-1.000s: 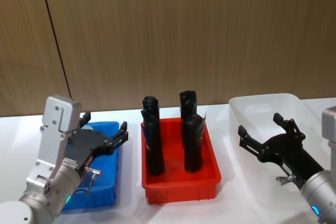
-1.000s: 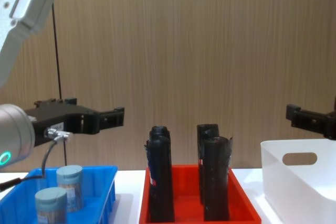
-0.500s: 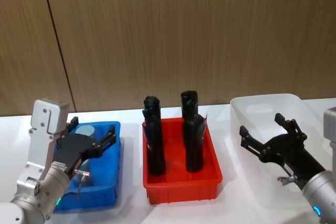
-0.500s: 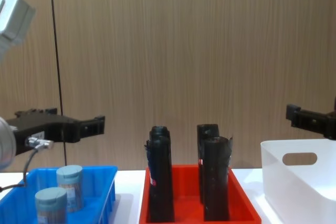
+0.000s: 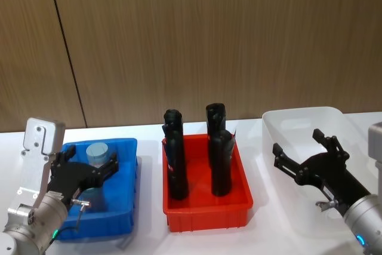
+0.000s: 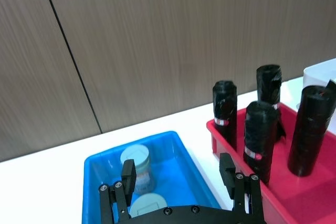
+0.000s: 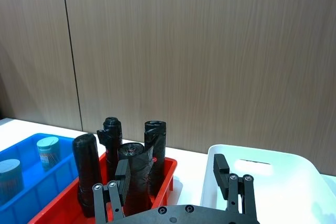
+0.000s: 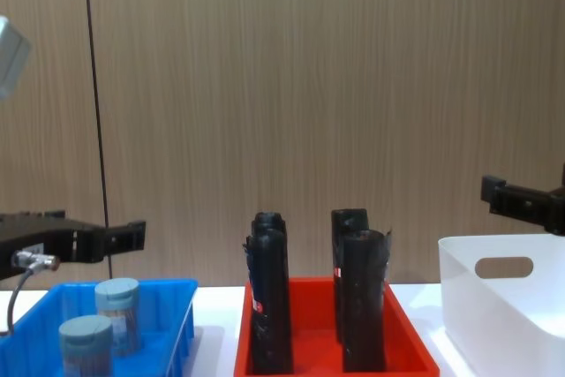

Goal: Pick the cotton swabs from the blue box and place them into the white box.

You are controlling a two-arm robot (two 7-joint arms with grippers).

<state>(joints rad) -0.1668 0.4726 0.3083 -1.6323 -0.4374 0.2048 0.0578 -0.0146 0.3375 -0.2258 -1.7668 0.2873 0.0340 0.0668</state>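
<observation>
While both tubs of cotton swabs stand upright in the blue box, one just behind the other, we see nothing in the white box yet. Over the last second our left pincer has slid back toward our left and dropped. It went from near the box's inner wall to right over the tubs, jaws wide, empty. We read that as lining up for the first grasp, descent pending. Our right pincer hasn't moved: wide, empty, hovering over the white box. Red bin of black rolls sits between the boxes, untouched.
</observation>
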